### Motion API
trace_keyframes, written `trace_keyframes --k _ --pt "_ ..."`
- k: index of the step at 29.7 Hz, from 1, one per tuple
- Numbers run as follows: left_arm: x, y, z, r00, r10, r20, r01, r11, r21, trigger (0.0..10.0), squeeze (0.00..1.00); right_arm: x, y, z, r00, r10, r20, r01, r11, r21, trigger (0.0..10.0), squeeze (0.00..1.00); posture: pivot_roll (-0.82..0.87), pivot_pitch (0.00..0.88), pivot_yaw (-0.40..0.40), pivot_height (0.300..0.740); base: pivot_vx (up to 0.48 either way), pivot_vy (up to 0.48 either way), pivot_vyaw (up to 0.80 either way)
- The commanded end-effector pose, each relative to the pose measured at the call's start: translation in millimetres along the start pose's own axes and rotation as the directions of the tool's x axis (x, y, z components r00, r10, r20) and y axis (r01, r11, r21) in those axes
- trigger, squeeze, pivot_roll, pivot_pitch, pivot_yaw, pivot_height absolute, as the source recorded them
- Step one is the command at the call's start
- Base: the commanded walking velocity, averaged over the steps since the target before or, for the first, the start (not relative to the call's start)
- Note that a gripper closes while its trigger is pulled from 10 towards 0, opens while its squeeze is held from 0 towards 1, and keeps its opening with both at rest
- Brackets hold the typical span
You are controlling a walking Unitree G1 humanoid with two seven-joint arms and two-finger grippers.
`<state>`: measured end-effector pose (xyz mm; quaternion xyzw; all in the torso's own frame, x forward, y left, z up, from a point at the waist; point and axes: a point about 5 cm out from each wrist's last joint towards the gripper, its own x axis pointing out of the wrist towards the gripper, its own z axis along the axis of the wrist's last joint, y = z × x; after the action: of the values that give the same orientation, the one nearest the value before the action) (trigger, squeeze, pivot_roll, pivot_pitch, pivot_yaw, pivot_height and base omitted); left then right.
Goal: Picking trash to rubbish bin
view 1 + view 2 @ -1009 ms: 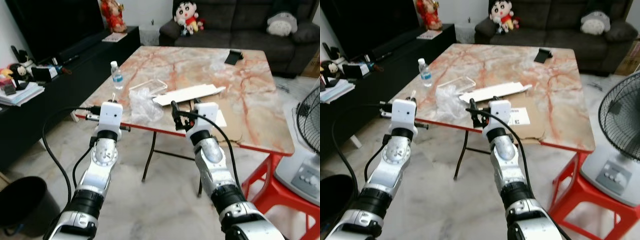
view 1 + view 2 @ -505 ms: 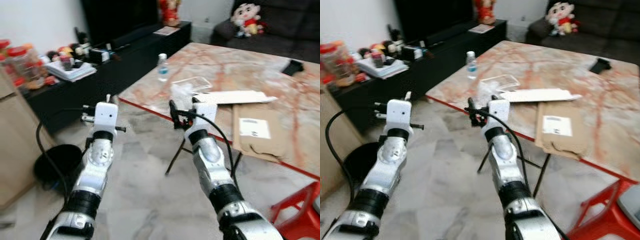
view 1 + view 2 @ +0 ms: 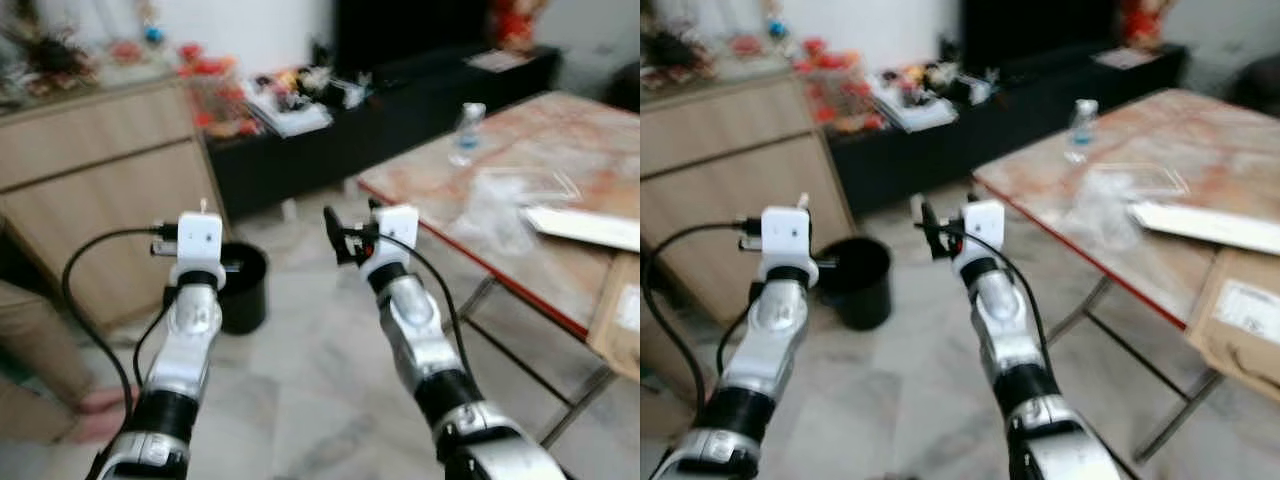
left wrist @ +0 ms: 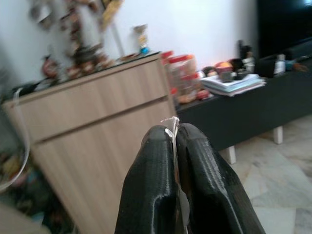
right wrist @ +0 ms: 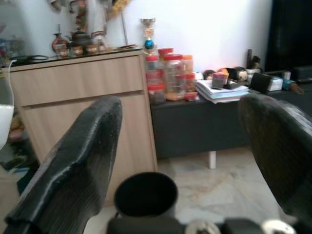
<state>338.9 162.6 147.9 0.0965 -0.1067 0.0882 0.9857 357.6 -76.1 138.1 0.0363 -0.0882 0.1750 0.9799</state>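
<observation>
A living room with pale marble floor tiles (image 3: 320, 400) shows a light wooden sideboard (image 3: 100, 150) along the wall, a long black low cabinet (image 3: 400, 110) cluttered with jars and papers, and a marble-patterned tabletop with a red edge (image 3: 520, 150) on the robot's right, carrying a clear water bottle (image 3: 466, 133), crumpled clear plastic wrap (image 3: 500, 200), a flat white box (image 3: 590, 225) and a brown cardboard parcel (image 3: 1240, 310). The round black rubbish bin (image 3: 243, 288) stands on the floor just in front of the sideboard, near the left arm. The left tool (image 4: 174, 146) is pressed tight on a thin, whitish scrap of trash (image 4: 172, 127), a small sliver poking up between the fingertips. The right tool (image 5: 180, 161) is spread wide with nothing in it, and the bin (image 5: 145, 194) sits between its fingers in the right wrist view. Compared with half a second ago, the camera has swung to the robot's left: the tabletop has slid to the edge of view, and the bin and sideboard now sit ahead. The head views are blurred.
</observation>
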Motion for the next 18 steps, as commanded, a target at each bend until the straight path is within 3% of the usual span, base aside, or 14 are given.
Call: trace_keyframes --k 1,9,13,18 --pt "1.7 1.0 2.9 1.000 0.006 0.005 -0.006 1.000 -0.012 10.0 0.00 3.0 5.1 1.4 1.000 0.024 -0.005 -0.024 1.000 -0.008 10.0 0.00 0.08 0.012 0.024 0.740 0.000 0.000 0.80" --pt "-0.3 -0.3 1.8 1.000 0.007 0.000 -0.007 0.999 -0.036 10.0 0.00 5.0 8.5 1.8 0.999 0.049 -0.012 -0.049 0.999 -0.013 10.0 0.00 0.07 0.024 0.005 0.740 0.000 0.000 0.80" --pt "-1.5 -1.8 -0.6 1.000 -0.004 -0.015 0.002 0.995 -0.098 10.0 0.00 5.2 9.1 0.4 0.999 0.047 -0.023 -0.047 0.999 0.006 10.0 0.00 0.07 0.028 0.006 0.740 0.000 0.000 0.00" --pt "-2.1 -1.3 -3.8 1.000 0.007 -0.026 -0.010 0.995 -0.101 10.0 0.00 -0.4 5.4 -12.1 0.996 0.037 -0.080 -0.036 0.999 0.024 10.0 0.00 0.06 0.029 -0.001 0.740 0.117 0.000 0.00"
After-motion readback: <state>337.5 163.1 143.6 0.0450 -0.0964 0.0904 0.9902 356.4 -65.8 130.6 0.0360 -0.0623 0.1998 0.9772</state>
